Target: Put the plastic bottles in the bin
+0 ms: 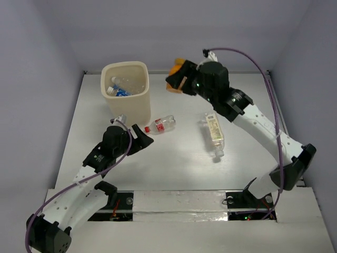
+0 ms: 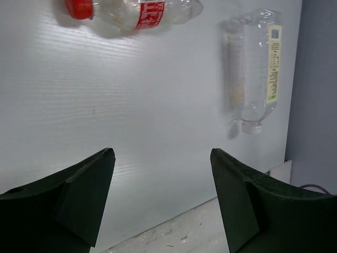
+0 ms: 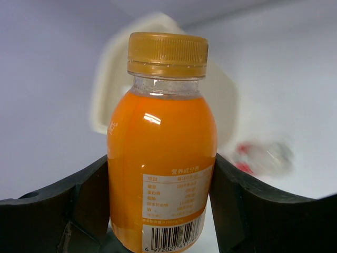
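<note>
The cream bin [image 1: 126,108] stands at the back left with bottles inside, one blue-labelled [image 1: 120,90]. My right gripper [image 1: 178,79] is shut on the orange bottle [image 3: 162,153], held in the air right of the bin; the bin shows blurred behind it in the right wrist view [image 3: 105,95]. A clear bottle with a red cap and label [image 1: 159,125] lies just right of the bin and shows in the left wrist view [image 2: 134,11]. A clear cream-labelled bottle [image 1: 213,134] lies mid-table and shows in the left wrist view [image 2: 255,68]. My left gripper [image 1: 143,140] is open and empty, near the red-labelled bottle.
Grey walls enclose the white table on three sides. A taped strip [image 1: 179,200] runs along the near edge between the arm bases. The right arm's purple cable [image 1: 266,79] arcs over the back right.
</note>
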Action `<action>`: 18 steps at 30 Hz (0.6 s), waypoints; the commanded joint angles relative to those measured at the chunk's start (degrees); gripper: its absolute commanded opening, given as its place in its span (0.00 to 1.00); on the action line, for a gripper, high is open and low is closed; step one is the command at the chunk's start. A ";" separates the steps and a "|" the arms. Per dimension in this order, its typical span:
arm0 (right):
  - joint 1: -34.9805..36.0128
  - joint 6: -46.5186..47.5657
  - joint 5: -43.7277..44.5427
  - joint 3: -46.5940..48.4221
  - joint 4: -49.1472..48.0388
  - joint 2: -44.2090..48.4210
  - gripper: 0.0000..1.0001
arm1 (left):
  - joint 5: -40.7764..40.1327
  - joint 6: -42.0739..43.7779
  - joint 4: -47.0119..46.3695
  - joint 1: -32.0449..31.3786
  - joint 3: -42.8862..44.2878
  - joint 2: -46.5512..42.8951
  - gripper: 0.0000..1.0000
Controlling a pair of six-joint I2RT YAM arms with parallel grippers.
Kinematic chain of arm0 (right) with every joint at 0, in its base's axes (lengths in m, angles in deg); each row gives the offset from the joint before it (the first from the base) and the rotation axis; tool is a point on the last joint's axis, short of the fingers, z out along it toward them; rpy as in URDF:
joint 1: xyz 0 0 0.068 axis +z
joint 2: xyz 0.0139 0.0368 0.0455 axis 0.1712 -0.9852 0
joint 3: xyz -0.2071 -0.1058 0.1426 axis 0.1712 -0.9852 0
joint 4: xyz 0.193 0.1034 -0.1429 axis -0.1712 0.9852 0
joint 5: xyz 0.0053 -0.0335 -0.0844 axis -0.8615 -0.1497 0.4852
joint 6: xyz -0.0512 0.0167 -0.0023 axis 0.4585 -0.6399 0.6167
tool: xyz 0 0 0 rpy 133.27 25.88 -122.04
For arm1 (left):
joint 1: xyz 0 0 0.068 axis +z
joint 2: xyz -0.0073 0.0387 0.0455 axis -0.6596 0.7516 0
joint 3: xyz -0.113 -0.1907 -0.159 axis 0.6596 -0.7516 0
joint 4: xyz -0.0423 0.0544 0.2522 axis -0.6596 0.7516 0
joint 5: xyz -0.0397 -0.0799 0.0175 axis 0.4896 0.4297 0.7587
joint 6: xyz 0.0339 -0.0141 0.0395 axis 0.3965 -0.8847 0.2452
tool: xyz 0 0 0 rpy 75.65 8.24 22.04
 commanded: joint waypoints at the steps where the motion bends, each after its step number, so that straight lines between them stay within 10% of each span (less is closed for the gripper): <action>1: 1.61 10.67 -6.07 14.25 -5.37 -8.72 0.51 | -1.25 -7.15 -3.04 -0.19 -3.06 -0.82 0.73; 12: 3.46 6.22 -19.87 55.95 -8.10 -42.76 0.65 | -1.16 -9.72 -3.58 -0.19 -5.10 0.93 0.79; 18: 4.78 6.74 -19.97 55.54 -7.41 -45.77 0.91 | -2.92 -7.43 -3.66 -0.19 -2.02 3.13 0.79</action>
